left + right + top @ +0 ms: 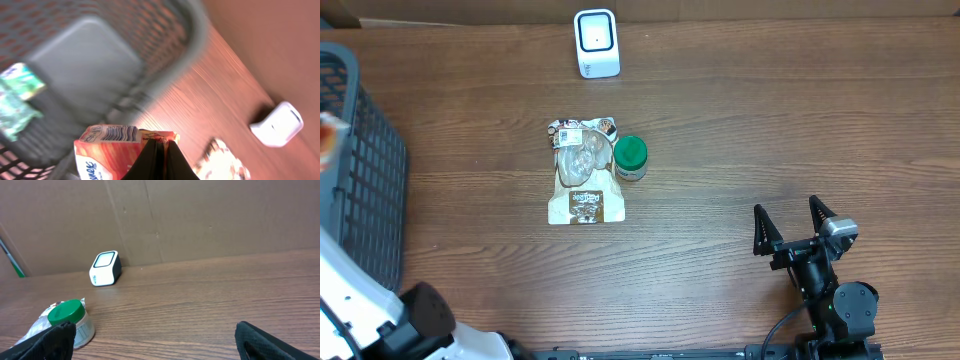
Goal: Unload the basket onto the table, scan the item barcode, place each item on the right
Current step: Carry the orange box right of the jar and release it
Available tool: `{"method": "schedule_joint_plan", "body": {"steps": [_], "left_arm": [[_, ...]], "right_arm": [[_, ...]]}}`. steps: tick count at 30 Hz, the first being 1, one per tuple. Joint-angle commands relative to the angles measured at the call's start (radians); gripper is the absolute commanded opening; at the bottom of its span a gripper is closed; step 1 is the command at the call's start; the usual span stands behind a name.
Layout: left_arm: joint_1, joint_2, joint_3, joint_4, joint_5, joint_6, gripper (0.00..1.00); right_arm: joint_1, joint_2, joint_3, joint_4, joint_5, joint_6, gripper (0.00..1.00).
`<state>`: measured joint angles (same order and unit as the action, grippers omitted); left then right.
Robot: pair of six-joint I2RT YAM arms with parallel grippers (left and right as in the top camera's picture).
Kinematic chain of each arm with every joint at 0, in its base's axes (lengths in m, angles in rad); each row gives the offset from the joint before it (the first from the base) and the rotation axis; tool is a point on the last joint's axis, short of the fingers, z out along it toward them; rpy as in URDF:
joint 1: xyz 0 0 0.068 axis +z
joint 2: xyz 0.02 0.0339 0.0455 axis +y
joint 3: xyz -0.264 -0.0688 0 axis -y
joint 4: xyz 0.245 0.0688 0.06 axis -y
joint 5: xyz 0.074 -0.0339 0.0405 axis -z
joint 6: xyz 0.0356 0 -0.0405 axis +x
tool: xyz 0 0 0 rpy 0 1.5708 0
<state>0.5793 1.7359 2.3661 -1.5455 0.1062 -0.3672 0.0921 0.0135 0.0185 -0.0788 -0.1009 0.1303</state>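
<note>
Dark brown woodgrain table (740,130); white scanner (596,43), black-framed window; green-lidded jar (630,157); brown-and-white pouch (583,173); dark grey mesh basket (360,170); orange-and-white tissue pack (112,150).

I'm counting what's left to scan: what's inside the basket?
The left wrist view into the basket shows a green packet lying inside. The tissue pack clamped in the left gripper hides the lower part, and blur obscures the rest.

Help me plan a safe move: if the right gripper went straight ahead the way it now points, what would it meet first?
Probably nothing on the table: the open right gripper points at bare wood. The jar sits left of its line, the white scanner further left, so the cardboard wall likely comes first.
</note>
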Motion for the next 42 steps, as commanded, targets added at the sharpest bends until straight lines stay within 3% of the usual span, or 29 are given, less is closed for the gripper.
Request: {"method": "schedule_joint_plan", "body": {"steps": [1, 7, 15, 27, 38, 42], "left_arm": [[-0.132, -0.023, 0.020, -0.024, -0.006, 0.031, 0.04], [-0.455, -0.013, 0.008, -0.054, -0.222, -0.019, 0.04], [-0.762, 0.050, -0.010, -0.055, -0.331, -0.005, 0.04], [-1.044, 0.297, -0.028, -0.039, -0.315, 0.266, 0.04], [-1.247, 0.507, -0.028, 0.126, -0.314, 0.517, 0.04], [-1.281, 0.556, -0.028, 0.183, -0.238, 0.692, 0.04]], "right_arm": [[-0.002, -0.011, -0.010, 0.005, -0.005, 0.004, 1.00], [-0.002, -0.011, -0.010, 0.005, -0.005, 0.004, 1.00], [-0.002, -0.011, -0.010, 0.005, -0.005, 0.004, 1.00], [-0.002, -0.011, -0.010, 0.005, -0.005, 0.004, 1.00], [-0.002, -0.011, -0.010, 0.005, -0.005, 0.004, 1.00], [-0.002, -0.011, -0.010, 0.005, -0.005, 0.004, 1.00]]}}
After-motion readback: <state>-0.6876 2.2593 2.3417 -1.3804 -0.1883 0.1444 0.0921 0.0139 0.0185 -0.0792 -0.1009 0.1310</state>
